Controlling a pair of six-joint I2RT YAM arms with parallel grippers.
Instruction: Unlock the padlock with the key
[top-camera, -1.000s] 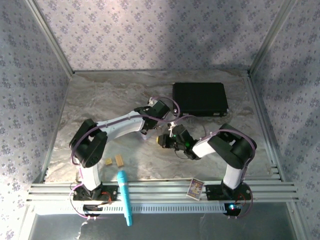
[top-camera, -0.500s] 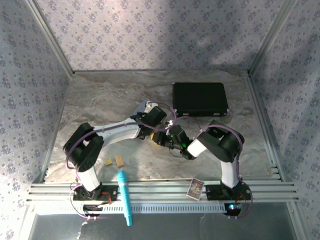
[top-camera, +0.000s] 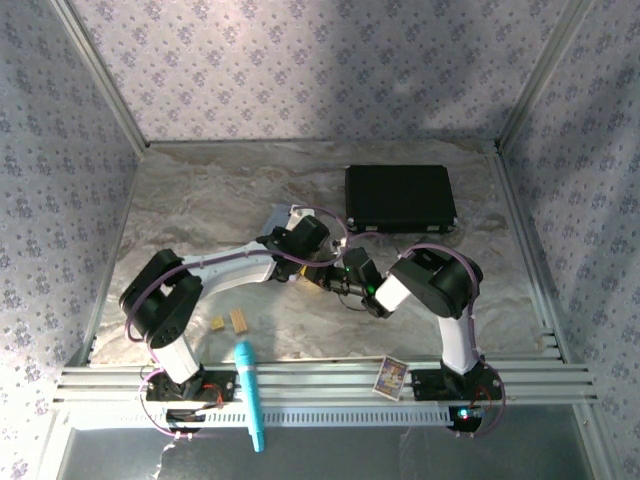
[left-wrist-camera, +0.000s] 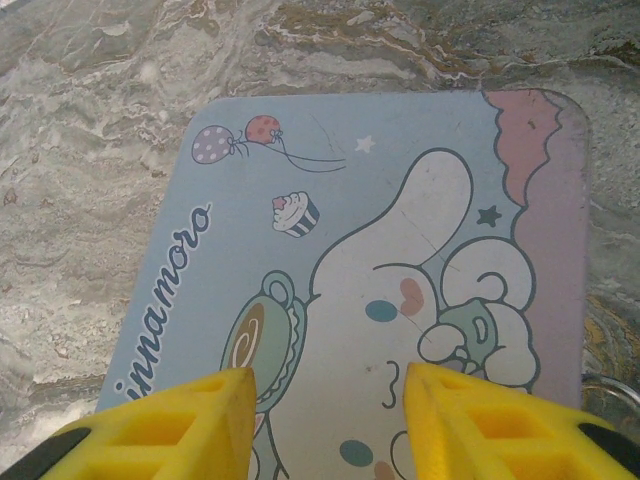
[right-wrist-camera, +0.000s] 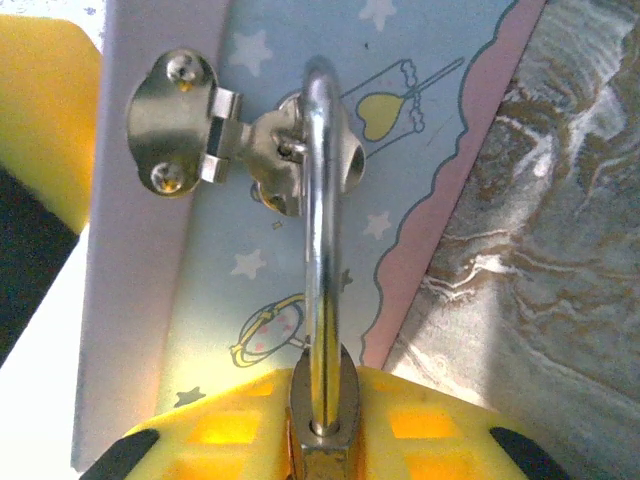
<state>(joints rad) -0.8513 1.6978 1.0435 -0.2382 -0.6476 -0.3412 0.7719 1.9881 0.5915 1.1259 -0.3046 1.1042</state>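
Near the table's (top-camera: 200, 200) middle, the left gripper (left-wrist-camera: 328, 388) is now brought over the pastel tin (left-wrist-camera: 330, 200), fingers (left-wrist-camera: 180, 430) spread; the padlock (right-wrist-camera: 319, 300), hooked through the hasp (right-wrist-camera: 185, 125), is pinched by the right gripper (right-wrist-camera: 322, 425), unlocking judged pending.

Left arm (top-camera: 228, 264) and right arm (top-camera: 452, 345): white links, black joints, thin purple cables looped alongside. Fingers (left-wrist-camera: 175, 432) yellow, moulded with square pockets, black at base.

"innamoro" on pastel tin (left-wrist-camera: 400, 200) lid
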